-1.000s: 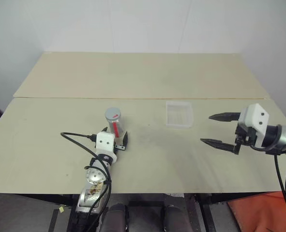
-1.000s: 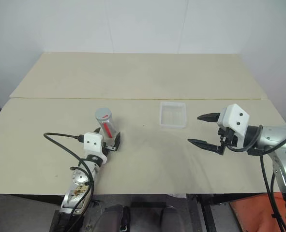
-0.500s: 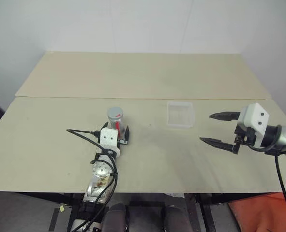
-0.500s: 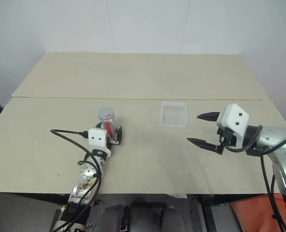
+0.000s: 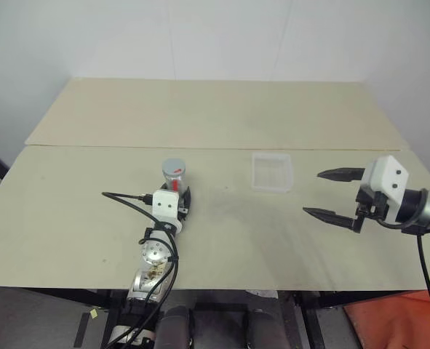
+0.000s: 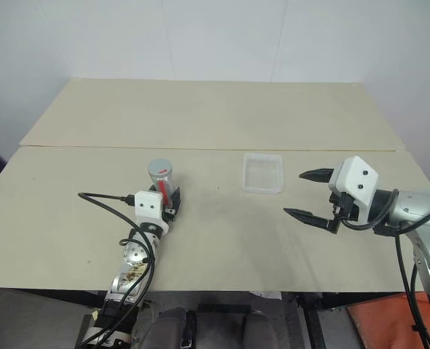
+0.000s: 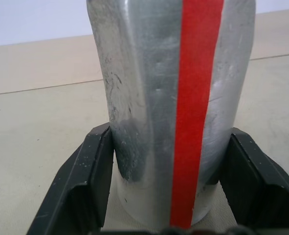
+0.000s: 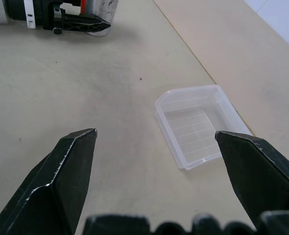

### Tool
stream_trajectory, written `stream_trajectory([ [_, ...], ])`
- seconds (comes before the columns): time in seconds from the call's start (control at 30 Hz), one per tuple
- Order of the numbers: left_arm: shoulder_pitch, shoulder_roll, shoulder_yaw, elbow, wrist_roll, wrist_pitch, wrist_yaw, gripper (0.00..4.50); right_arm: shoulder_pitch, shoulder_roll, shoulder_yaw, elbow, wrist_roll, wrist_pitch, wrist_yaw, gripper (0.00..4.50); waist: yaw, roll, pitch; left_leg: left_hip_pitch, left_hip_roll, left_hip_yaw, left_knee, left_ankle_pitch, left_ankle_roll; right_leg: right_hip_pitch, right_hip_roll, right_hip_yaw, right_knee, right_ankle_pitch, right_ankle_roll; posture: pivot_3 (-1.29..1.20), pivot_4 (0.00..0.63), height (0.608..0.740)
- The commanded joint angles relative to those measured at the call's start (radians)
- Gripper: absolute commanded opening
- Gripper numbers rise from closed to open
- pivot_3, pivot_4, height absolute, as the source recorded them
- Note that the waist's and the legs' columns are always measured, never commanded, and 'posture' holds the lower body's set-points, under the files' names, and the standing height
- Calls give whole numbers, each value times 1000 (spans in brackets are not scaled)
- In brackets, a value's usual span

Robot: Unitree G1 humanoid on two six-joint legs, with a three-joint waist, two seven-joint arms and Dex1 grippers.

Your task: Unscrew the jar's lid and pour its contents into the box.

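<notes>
Grey screw lid (image 5: 173,168) with its red patch sits on the small silver-grey cylindrical jar (image 7: 176,98) with the vertical red stripe; jar upright on the pale wooden table (image 5: 222,240), left of centre. Left gripper (image 5: 179,201) is pinched on the jar's lower body, one black finger (image 7: 88,183) pressed against each side, seen close in the left wrist view. Right gripper (image 5: 332,193) hangs above the table's right side with its fingers spread wide, nothing between them. Small shallow transparent plastic box (image 8: 199,126) lies on the table between the two grippers, nearer the right one, well apart from the jar; no contents visible inside it.

Progress, judged: jar secured. Remaining: unscrewing the lid, then carrying the jar to the box and pouring.
</notes>
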Motion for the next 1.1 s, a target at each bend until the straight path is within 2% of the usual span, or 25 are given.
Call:
stream_trajectory([
  [0.03,-15,27,13,-109,-97,1,-104,2768,-32,1,-16,-38,9,-8,-20,4500,-4,0,0,-1,0,0,0,0,0,-1,0,0,0,0,0,0,150,740],
  [0.2,15,148,-3,-307,-242,136,-318,2768,-101,68,8,-88,83,55,-78,4500,-12,0,0,-2,1,0,-1,0,0,-3,0,0,1,0,0,0,150,740],
  [0.37,-2,243,-23,-403,-351,230,-484,2768,-201,274,106,-183,165,162,-259,4500,-18,0,0,-1,1,0,-1,0,0,-2,1,0,1,0,0,0,150,740],
  [0.47,-31,251,-40,-389,-363,248,-527,2767,-248,394,171,-227,182,232,-382,4500,-18,0,0,-1,1,0,-1,0,0,-3,1,0,1,0,0,0,150,740],
  [0.63,-63,254,-77,-357,-337,245,-563,2767,-299,519,242,-276,204,338,-524,4500,-9,0,0,-3,1,0,0,0,0,-4,0,0,1,0,0,0,150,740],
  [0.87,-86,243,-103,-327,-316,233,-584,2767,-346,604,343,-270,120,351,-620,4500,-12,0,0,-3,1,0,0,0,0,-5,1,0,2,0,-1,0,150,740],
  [1.1,-98,239,-110,-306,-308,223,-601,2767,-361,649,398,-241,47,321,-648,4500,-18,0,0,-6,1,0,-1,0,0,-9,1,0,3,0,-1,0,150,740],
])
